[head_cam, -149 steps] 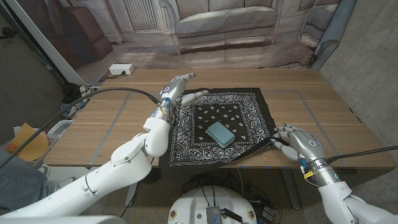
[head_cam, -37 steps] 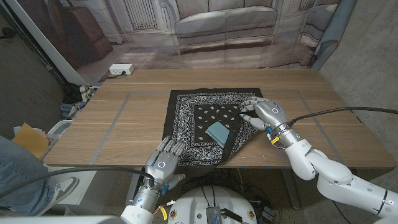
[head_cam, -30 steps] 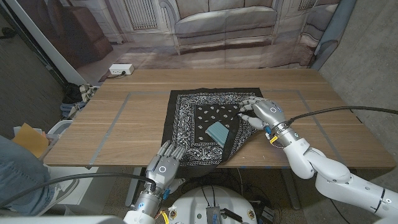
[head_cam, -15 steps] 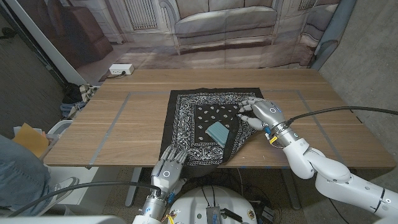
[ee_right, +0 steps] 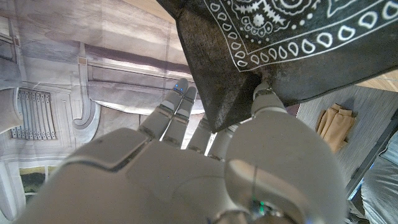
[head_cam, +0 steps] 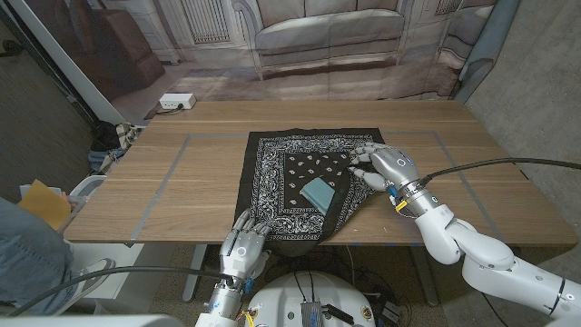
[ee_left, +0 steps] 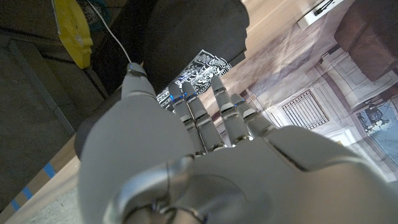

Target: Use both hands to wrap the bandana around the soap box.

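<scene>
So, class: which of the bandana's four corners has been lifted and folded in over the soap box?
The near right corner of the bandana: the right hand holds it folded over the soap box, patterned underside up. The two far corners lie flat.

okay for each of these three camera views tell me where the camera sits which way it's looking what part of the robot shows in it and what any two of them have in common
Head view: on the robot's head, looking down at the table; both arms show, the right hand holding a fold of the bandana by the soap box, the left hand at the near edge.
Left wrist view: on the left wrist, along the palm side of the left hand toward the bandana's edge.
Right wrist view: on the right wrist, along the palm side of the right hand, which pinches the bandana.
Shared: all three show the bandana.
</scene>
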You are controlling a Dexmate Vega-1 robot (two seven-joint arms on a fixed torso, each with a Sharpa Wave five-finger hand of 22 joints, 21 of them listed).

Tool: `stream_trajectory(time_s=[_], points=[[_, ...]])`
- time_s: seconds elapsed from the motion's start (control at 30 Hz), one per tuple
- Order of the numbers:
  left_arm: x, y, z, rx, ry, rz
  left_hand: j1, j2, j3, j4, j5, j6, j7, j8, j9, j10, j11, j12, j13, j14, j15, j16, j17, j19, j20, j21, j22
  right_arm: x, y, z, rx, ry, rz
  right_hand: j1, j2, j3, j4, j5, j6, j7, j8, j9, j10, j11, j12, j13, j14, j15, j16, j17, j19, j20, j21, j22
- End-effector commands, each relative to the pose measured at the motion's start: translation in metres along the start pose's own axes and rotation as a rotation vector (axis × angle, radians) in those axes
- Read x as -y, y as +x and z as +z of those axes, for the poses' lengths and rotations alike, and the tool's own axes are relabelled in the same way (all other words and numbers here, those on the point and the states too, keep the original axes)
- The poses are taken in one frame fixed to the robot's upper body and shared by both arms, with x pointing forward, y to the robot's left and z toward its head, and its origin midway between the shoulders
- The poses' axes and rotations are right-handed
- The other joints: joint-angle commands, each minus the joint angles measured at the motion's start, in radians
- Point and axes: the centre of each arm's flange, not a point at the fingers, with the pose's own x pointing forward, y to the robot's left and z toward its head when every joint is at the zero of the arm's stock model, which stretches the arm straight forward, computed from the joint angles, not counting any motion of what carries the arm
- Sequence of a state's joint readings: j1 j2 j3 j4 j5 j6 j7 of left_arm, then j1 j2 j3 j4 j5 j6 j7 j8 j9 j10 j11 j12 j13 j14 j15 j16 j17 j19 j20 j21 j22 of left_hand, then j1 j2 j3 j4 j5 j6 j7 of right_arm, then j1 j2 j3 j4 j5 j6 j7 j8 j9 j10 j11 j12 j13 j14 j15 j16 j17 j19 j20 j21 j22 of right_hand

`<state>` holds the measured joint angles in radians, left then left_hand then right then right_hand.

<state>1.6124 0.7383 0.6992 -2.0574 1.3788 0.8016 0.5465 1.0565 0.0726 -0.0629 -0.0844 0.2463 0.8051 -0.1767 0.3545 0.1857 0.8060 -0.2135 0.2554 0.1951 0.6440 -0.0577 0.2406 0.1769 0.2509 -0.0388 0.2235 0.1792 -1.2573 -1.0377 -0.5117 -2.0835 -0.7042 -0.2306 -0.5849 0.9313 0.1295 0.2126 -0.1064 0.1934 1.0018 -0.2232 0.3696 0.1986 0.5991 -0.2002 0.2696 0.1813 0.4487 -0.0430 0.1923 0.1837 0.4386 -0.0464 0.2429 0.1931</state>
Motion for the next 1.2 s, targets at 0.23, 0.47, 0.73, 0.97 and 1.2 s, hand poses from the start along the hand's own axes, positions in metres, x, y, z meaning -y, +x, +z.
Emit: stream_trajectory(time_s=[0.23,0.47,0.73,0.97,1.2], points=[[-0.005,0.008,-0.019,-0.014,-0.072,0.109,0.075,0.086,0.050,-0.016,-0.031,0.197,0.006,0.042,0.000,0.202,-0.001,-0.001,0.004,0.158,-0.140,-0.003,0.002,0.067,-0.004,0.013,0.005,-0.007,-0.001,0.002,-0.013,0.011,-0.004,-0.004,0.006,0.001,-0.003,-0.003,0.009,-0.001,-0.004,0.003,0.008,0.000,-0.005,0.003,0.009,-0.080,-0.003,0.003,0.003,-0.051,0.000,0.005],[-0.016,0.017,-0.032,-0.011,-0.068,0.123,0.089,0.103,0.084,-0.005,-0.042,0.268,0.029,0.061,-0.002,0.275,0.002,-0.004,0.014,0.236,-0.142,-0.001,0.003,0.097,-0.006,0.016,0.005,-0.008,0.001,0.002,-0.022,0.019,0.004,-0.003,0.006,0.002,-0.004,-0.003,0.009,-0.001,-0.005,0.003,0.008,0.000,-0.006,0.003,0.010,-0.082,-0.003,0.003,0.002,-0.052,0.000,0.005],[-0.031,0.034,-0.045,0.013,-0.038,0.122,0.089,0.102,0.091,-0.001,-0.046,0.275,0.028,0.060,-0.003,0.285,0.004,-0.008,0.017,0.240,-0.144,-0.008,0.002,0.096,-0.002,0.014,0.006,-0.007,-0.001,0.002,-0.038,0.021,0.006,-0.004,0.006,0.002,-0.004,-0.004,0.011,-0.001,-0.006,0.003,0.009,0.000,-0.007,0.003,0.010,-0.082,-0.003,0.003,0.003,-0.051,0.000,0.005],[-0.039,0.047,-0.050,0.029,-0.034,0.124,0.088,0.100,0.096,0.002,-0.049,0.279,0.028,0.058,-0.004,0.290,0.003,-0.013,0.020,0.233,-0.144,-0.018,0.002,0.091,0.007,0.010,0.006,-0.004,-0.002,0.001,-0.051,0.023,0.008,-0.004,0.006,0.002,-0.005,-0.004,0.011,-0.001,-0.007,0.003,0.010,0.001,-0.008,0.003,0.010,-0.082,-0.003,0.003,0.002,-0.051,0.000,0.005],[-0.051,0.060,-0.056,0.016,-0.066,0.136,0.088,0.099,0.101,0.005,-0.051,0.286,0.030,0.059,-0.004,0.293,0.003,-0.015,0.022,0.234,-0.143,-0.022,0.002,0.091,0.008,0.009,0.006,0.003,-0.003,-0.003,-0.072,0.028,-0.007,-0.005,0.006,0.002,-0.005,-0.005,0.012,-0.001,-0.009,0.003,0.010,0.002,-0.010,0.003,0.010,-0.082,-0.004,0.003,0.002,-0.051,-0.001,0.005]])
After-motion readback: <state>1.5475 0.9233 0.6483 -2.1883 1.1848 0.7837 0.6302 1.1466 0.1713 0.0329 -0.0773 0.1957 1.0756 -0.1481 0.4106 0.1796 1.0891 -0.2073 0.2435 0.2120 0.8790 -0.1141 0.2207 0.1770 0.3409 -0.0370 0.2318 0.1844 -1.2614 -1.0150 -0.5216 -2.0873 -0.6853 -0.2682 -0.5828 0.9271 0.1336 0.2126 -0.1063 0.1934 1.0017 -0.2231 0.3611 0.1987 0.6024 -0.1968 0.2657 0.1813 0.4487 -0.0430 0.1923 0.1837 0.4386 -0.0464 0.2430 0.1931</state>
